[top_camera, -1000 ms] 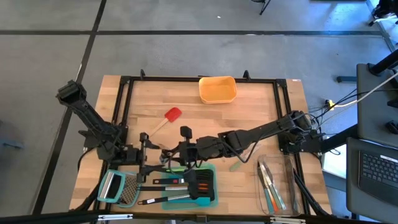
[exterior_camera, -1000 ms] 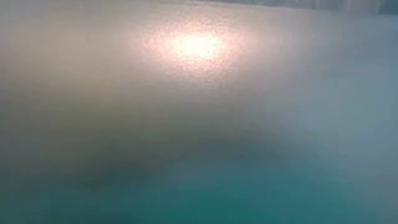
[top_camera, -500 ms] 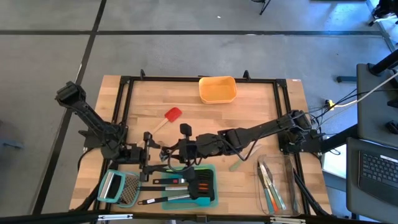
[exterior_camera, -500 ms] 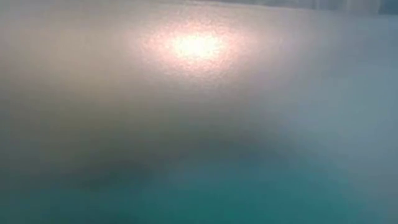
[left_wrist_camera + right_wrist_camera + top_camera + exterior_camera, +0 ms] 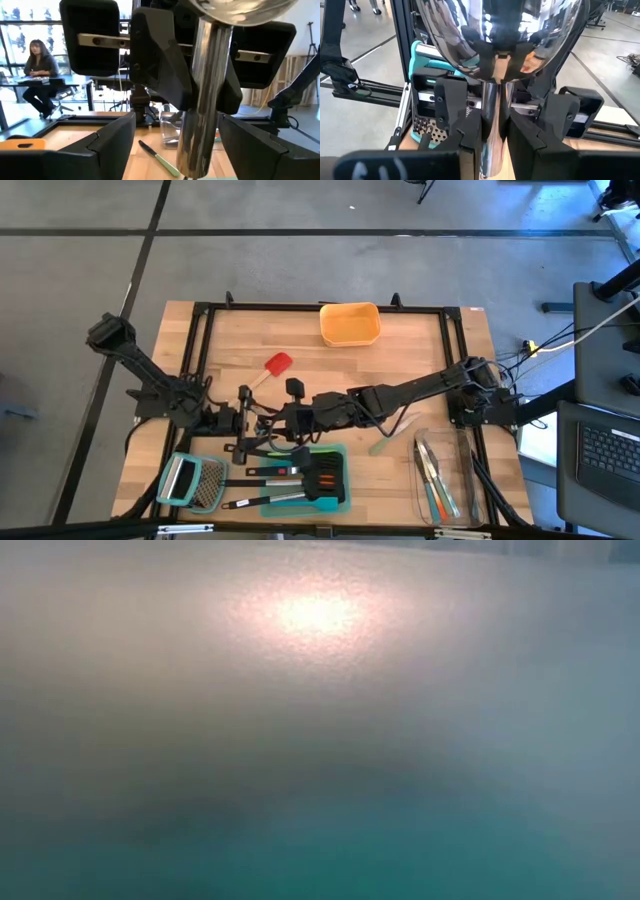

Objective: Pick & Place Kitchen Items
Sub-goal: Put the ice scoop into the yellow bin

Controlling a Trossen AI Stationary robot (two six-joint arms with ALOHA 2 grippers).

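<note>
Gripping a silver spoon [image 5: 492,125], right fingers [image 5: 465,135] clenched, left fingers [image 5: 107,137] released, low view blurred

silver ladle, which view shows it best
The right wrist view: the silver ladle fills the picture, its handle pinched in the right hand. The left wrist view shows mostly the handle. In the high view both hands hide it. The low view shows nothing of it.

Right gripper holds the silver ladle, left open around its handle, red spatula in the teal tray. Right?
No: high view shows the red spatula on the bare table, outside the teal tray. Right gripper does hold the silver ladle; left gripper open around its handle.
</note>
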